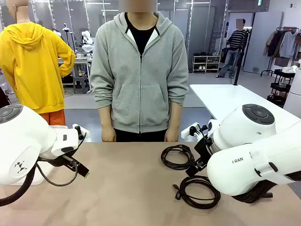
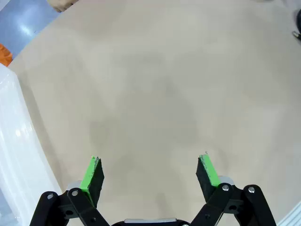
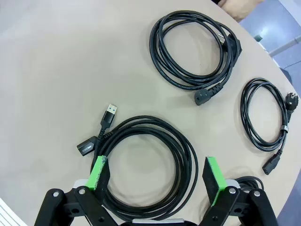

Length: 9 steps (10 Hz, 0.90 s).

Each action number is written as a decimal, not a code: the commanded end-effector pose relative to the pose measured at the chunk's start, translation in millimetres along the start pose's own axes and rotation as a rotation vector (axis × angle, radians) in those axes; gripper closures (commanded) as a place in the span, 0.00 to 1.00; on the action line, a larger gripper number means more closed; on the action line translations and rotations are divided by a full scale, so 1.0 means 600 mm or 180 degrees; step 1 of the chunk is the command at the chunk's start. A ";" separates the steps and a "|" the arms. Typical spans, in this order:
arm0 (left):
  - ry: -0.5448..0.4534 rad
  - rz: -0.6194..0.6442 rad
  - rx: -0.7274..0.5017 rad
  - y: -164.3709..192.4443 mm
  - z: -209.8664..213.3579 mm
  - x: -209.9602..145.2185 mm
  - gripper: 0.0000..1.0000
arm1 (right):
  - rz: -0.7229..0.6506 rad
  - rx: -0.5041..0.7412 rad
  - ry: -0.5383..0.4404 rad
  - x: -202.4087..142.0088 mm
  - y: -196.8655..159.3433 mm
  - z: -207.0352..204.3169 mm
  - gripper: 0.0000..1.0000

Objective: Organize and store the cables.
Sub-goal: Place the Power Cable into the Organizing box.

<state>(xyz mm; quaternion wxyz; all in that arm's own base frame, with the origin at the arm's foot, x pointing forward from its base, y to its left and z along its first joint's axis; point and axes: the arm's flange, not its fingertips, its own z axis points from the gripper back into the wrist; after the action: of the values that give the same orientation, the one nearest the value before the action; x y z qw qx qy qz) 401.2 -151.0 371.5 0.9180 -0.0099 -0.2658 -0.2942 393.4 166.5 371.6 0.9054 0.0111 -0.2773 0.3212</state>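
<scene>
Four black cable coils lie on the tan table (image 3: 56, 61). The nearest, a USB cable coil (image 3: 184, 155), lies right under my right gripper (image 3: 156, 165), which is open with a green pad on either side of it, above and apart. A larger power cable coil (image 3: 157, 52) lies farther off, and a smaller tied coil (image 3: 249, 122) is to the right. From the front, two coils (image 1: 178, 156) (image 1: 197, 190) show by my right gripper (image 1: 195, 162). My left gripper (image 2: 149, 162) (image 1: 81, 168) hangs open over bare table.
A person in a grey hoodie (image 1: 139, 70) stands at the far edge, hands down at the table's rim. A pale plastic bin wall (image 2: 14, 146) runs along the left of the left wrist view. The fourth black coil peeks by my right finger.
</scene>
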 end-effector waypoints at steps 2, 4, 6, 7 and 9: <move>0.0000 -0.0002 0.0000 0.000 0.000 0.000 0.00 | 0.0000 0.0000 0.0000 0.000 0.000 0.000 0.00; 0.0000 -0.0002 0.0000 0.000 0.000 0.000 0.00 | 0.0000 0.0000 0.0000 0.000 0.000 0.000 0.00; 0.0000 -0.0002 0.0000 0.000 0.000 0.000 0.00 | 0.0000 0.0000 0.0000 0.000 0.000 0.000 0.00; 0.0000 -0.0002 0.0000 0.000 0.000 0.000 0.00 | 0.0000 0.0000 0.0000 0.000 0.000 0.000 0.00; 0.0000 -0.0002 0.0000 0.000 0.000 0.000 0.00 | 0.0000 0.0000 0.0000 0.000 0.000 0.000 0.00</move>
<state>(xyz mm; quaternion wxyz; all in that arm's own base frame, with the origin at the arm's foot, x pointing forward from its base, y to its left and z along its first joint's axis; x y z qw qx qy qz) 400.6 -152.5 371.5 0.9174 -0.0096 -0.2658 -0.2960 393.4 166.5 371.6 0.9051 0.0105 -0.2773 0.3221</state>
